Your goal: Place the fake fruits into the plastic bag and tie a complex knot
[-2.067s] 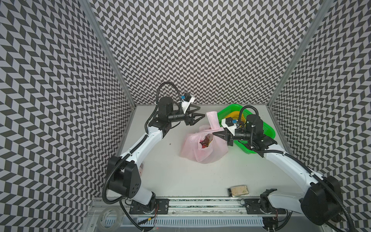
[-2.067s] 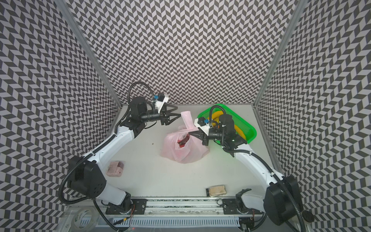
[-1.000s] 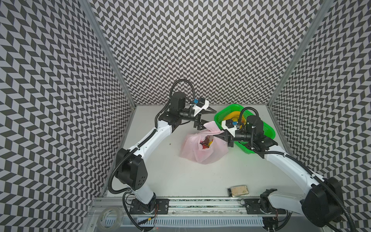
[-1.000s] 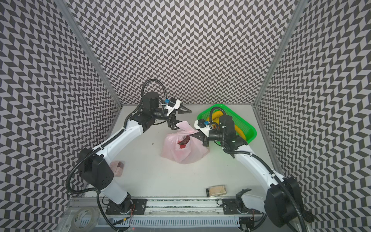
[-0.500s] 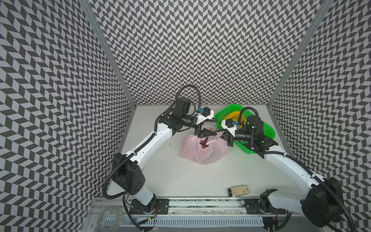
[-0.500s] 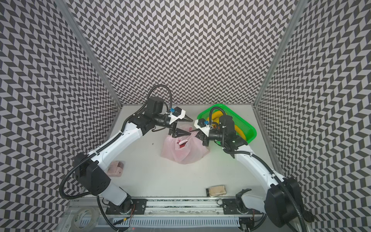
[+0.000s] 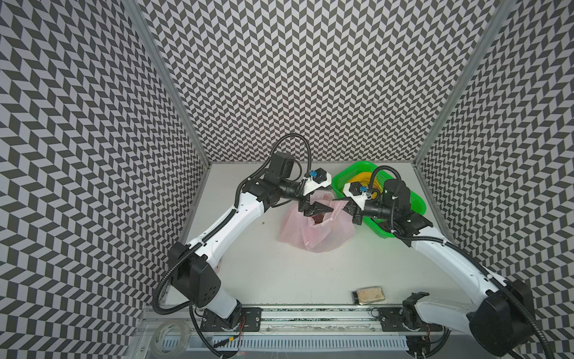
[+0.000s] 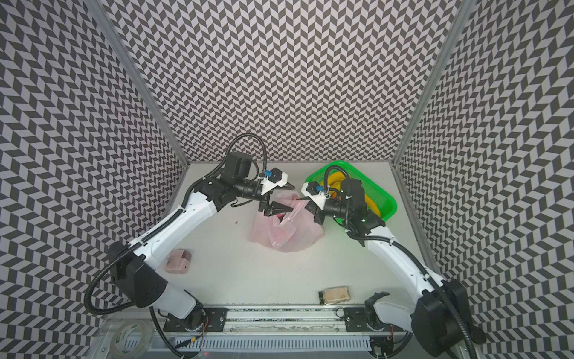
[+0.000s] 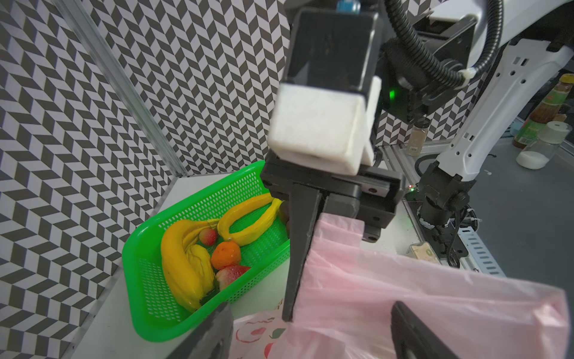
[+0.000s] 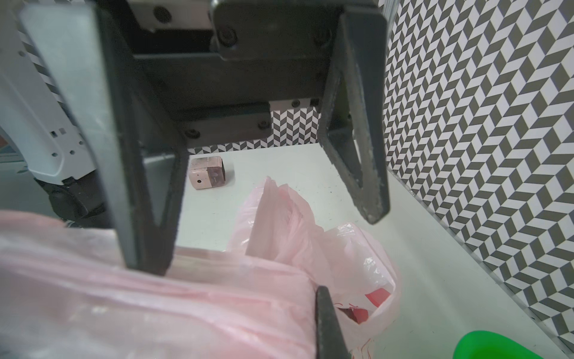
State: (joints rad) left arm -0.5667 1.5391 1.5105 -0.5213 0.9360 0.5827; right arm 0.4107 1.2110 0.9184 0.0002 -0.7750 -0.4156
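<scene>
The pink plastic bag (image 7: pixel 313 236) (image 8: pixel 285 236) lies mid-table with its mouth held up. My right gripper (image 7: pixel 346 207) (image 8: pixel 307 203) (image 10: pixel 320 329) is shut on one handle (image 9: pixel 338 231). Facing it, my left gripper (image 7: pixel 326 199) (image 8: pixel 289 199) (image 9: pixel 310 338) hangs open over the bag's mouth, with the stretched handle between its fingers (image 10: pixel 139 186). Something red and dark (image 7: pixel 316 219) shows inside the bag. More fake fruits lie in the green basket (image 9: pixel 149 314): bananas (image 9: pixel 183 258), an orange (image 9: pixel 225 255) and strawberries (image 9: pixel 231 275). No knot shows.
The green basket (image 7: pixel 416 206) (image 8: pixel 388 203) stands at the back right, under my right arm. A pinkish block (image 8: pixel 177 260) (image 10: pixel 206 172) lies at the left by my left arm. A tan packet (image 7: pixel 369 295) (image 8: pixel 336 293) rests near the front edge. Patterned walls close three sides.
My left arm has swung from the back of the table rightward and down to the bag's mouth, its gripper staying open. My right gripper has kept its hold on the handle and barely moved.
</scene>
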